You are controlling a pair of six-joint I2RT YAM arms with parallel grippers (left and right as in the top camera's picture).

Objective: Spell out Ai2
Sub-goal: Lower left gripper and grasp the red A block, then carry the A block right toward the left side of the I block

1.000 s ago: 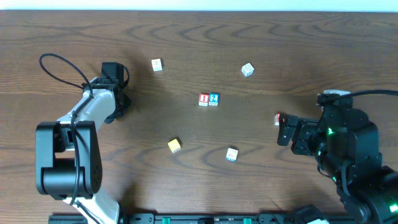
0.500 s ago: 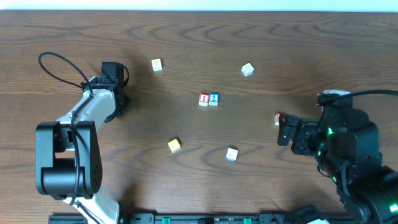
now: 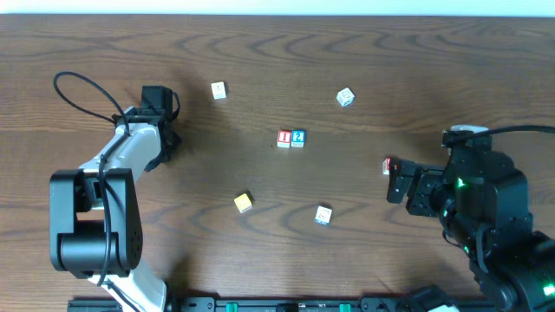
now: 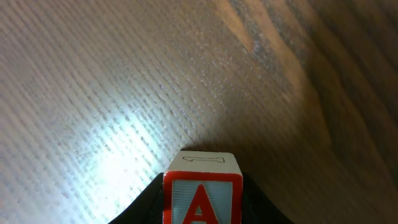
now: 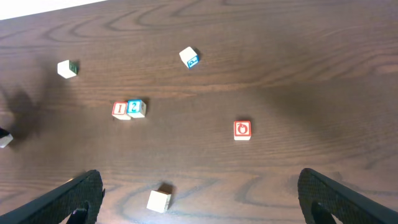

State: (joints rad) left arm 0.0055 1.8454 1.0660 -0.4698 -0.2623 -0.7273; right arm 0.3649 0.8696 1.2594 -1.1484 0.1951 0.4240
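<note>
The only motion showing is small, and it is happening on the left side. The left arm (image 3: 130, 149) is shifting a touch: in the overhead view the dark end under its wrist is sitting slightly higher and further left than a second ago. It is carrying the left gripper (image 4: 202, 208), closed on the A block (image 4: 202, 190), with it. The cable (image 3: 87, 83) looping off that arm is swinging a shade leftward too. Most of this is falling in the first half-second.
</note>
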